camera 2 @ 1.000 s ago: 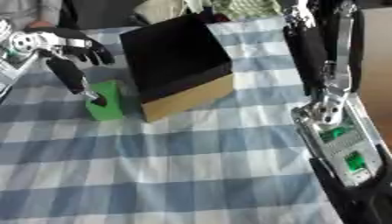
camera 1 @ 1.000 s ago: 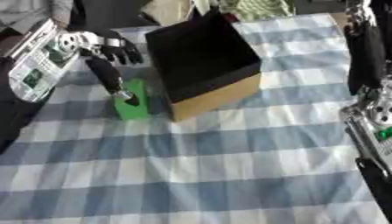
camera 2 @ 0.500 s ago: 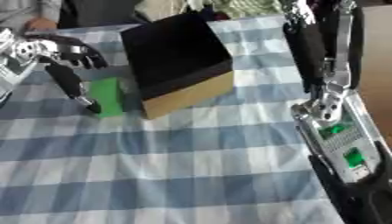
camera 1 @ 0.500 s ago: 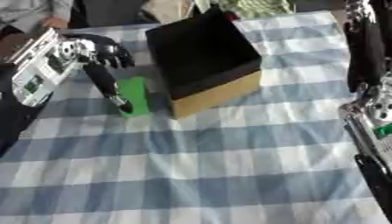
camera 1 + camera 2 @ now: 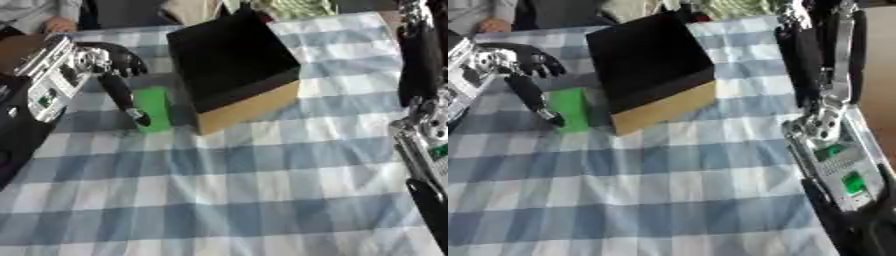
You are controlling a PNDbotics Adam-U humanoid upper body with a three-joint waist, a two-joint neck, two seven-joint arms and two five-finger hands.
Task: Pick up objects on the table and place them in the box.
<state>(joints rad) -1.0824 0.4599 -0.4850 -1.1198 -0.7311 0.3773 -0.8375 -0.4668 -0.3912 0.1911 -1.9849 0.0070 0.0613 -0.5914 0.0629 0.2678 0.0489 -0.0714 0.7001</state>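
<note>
Left hand [image 5: 112,60] part-curled, open, holding nothing, one digit stretched down against green block [image 5: 154,109] beside box [image 5: 229,65], seemingly positioning for a grasp.

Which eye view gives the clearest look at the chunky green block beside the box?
The left eye view: the chunky green block lies well inside the picture, next to the black-lined cardboard box, with the left hand over its left edge. The right eye view shows the same block nearer the picture's left edge, likewise partly covered.
</note>
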